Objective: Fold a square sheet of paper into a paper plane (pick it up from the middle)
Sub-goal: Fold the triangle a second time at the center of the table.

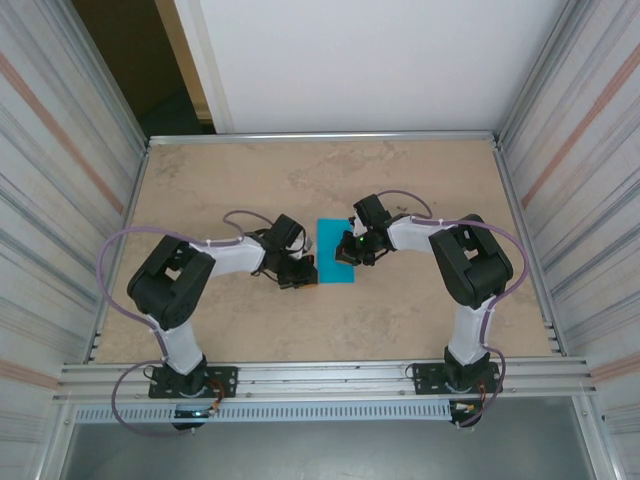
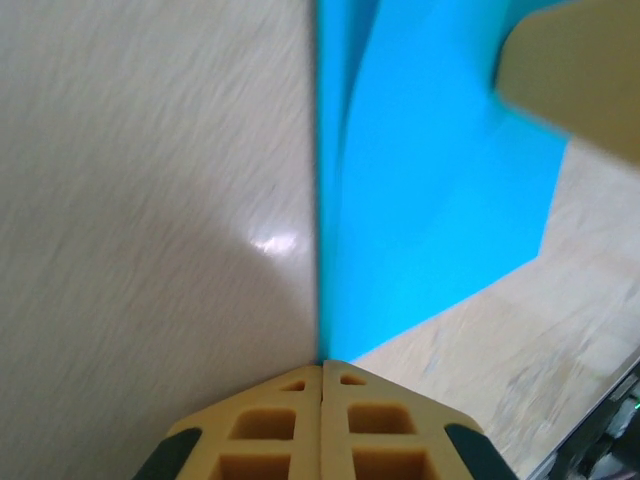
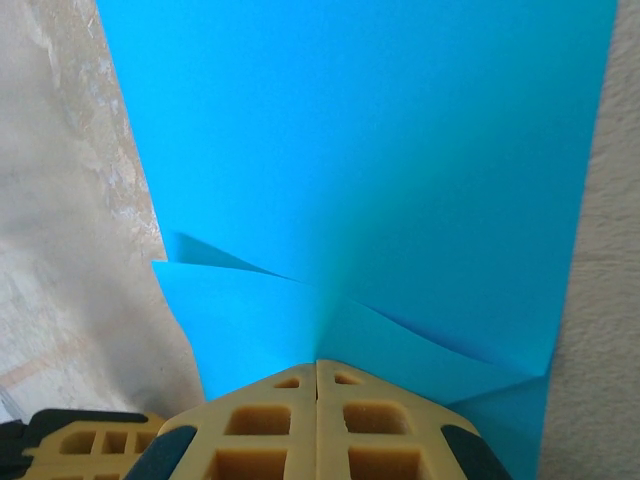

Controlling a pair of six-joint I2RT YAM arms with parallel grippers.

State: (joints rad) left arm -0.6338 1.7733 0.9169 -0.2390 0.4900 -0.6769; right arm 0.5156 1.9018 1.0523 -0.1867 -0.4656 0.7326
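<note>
Paper lies central on the table, seen from above. Left wrist: my left gripper, shut, meets its left edge. Right wrist: my right gripper pinches it, wrinkling; pulling apart could tear it.

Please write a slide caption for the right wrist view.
Right gripper pinching the blue paper, creases fanning out from the pinch.

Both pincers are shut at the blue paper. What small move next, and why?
Probably slide the left pincer forward along the folded edge of the paper sheet: its shut tips sit at that edge's near end, while the right pincer grips the wrinkled sheet.
</note>
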